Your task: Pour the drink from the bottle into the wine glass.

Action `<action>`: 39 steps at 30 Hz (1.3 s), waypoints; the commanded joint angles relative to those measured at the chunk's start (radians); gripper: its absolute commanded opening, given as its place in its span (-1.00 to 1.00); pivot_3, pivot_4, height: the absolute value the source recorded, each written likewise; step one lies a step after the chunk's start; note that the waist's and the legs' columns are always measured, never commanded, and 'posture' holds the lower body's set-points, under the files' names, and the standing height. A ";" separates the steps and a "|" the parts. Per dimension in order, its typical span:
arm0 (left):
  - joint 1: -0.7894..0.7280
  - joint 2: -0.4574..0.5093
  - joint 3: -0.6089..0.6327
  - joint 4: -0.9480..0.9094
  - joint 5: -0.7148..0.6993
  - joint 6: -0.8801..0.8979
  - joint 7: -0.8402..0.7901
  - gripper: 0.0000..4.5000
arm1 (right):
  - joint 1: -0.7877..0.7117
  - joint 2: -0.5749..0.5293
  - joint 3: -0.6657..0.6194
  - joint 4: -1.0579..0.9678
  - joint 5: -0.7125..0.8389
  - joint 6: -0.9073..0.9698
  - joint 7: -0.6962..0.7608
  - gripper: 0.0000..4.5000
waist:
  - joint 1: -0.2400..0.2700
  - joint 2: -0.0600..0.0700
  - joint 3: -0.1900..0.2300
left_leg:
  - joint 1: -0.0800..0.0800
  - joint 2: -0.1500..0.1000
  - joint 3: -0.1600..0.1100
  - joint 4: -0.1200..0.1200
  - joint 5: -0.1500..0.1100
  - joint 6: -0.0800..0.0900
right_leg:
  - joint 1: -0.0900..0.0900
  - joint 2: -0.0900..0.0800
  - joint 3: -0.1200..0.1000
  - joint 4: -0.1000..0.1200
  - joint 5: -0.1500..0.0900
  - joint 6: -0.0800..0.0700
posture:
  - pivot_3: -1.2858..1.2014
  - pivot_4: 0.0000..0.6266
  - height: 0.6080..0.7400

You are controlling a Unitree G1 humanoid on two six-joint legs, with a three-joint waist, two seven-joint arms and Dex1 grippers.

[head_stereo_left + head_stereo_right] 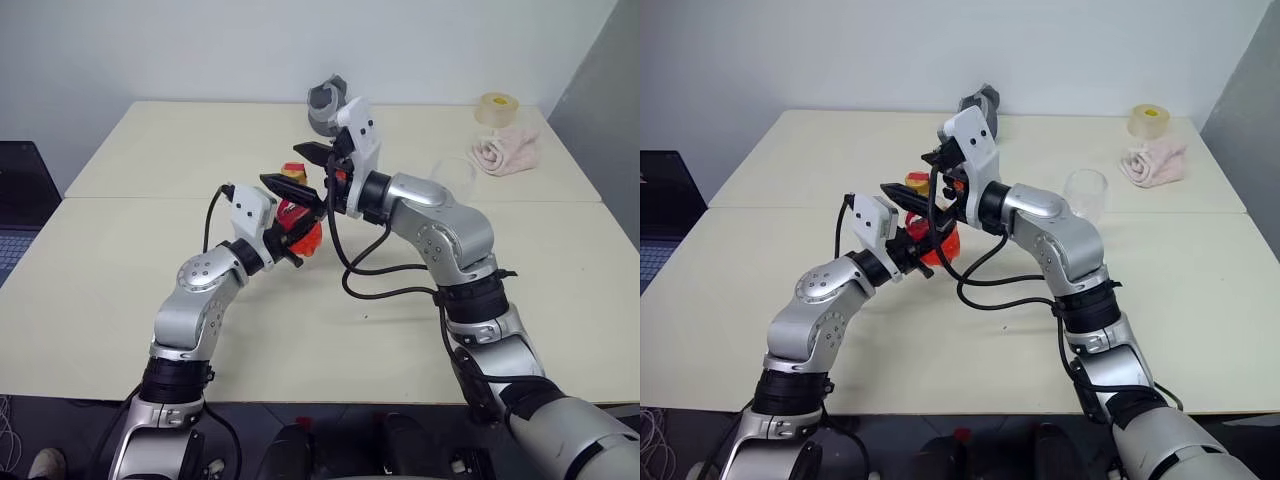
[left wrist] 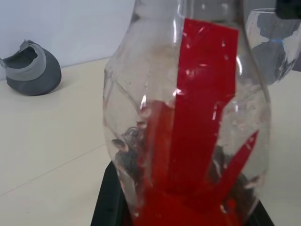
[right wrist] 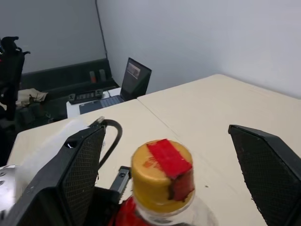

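- Left gripper (image 1: 915,245): clamped on the bottle (image 1: 930,238), held upright above the table (image 1: 760,270).
- Right gripper (image 3: 164,155): jaws wide apart, flanking the yellow cap (image 3: 162,172) without contact.
- Wine glass (image 1: 1086,195): stands beyond the right arm.

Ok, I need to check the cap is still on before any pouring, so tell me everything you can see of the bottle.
The bottle is small, clear plastic, with a red label strip and red-orange drink pooled low inside. Its yellowish cap is on, with a red strip across the top. It stands roughly upright above the table, held around its body by the left gripper, whose jaws are shut on it. The right gripper sits with open jaws on either side of the cap, not touching it.
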 commanded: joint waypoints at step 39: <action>0.036 -0.004 0.016 -0.146 -0.027 0.066 -0.011 -0.60 | 0.038 -0.054 -0.006 -0.106 0.117 -0.022 0.128 0.99 | -0.011 0.000 0.000 | 0.000 0.000 0.000 0.000 0.000 0.000 | 0.001 0.001 0.000 0.000 0.000 0.000 | 0.03 -0.52 1.00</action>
